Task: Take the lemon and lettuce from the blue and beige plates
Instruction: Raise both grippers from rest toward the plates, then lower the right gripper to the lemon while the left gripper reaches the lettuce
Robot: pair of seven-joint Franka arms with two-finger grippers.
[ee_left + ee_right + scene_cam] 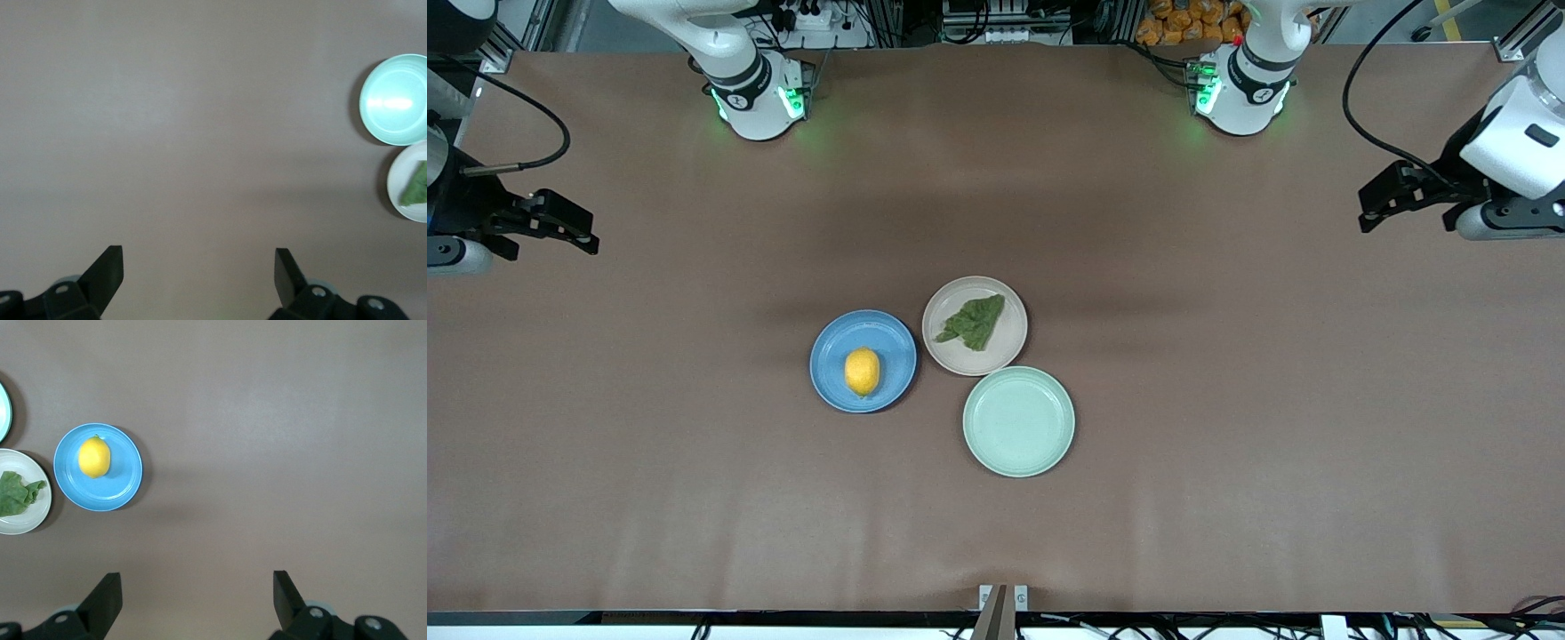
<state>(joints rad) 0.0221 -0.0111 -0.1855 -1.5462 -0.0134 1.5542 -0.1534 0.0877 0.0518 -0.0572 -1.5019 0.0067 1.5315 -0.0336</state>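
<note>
The yellow lemon (862, 371) lies on the blue plate (831, 351) in the middle of the table; both also show in the right wrist view, lemon (94, 457) on blue plate (123, 487). The dark green lettuce (973, 322) lies on the beige plate (960, 357) beside it; the lettuce shows in the right wrist view (17, 493) and at the edge of the left wrist view (416, 188). My left gripper (1371, 209) moves open and empty over the table's left-arm end (198, 267). My right gripper (580, 233) waits open and empty over the right-arm end (197, 590).
An empty mint-green plate (1019, 421) sits nearer the front camera than the beige plate, touching it; it also shows in the left wrist view (397, 100). Brown table surface spreads wide around the three plates.
</note>
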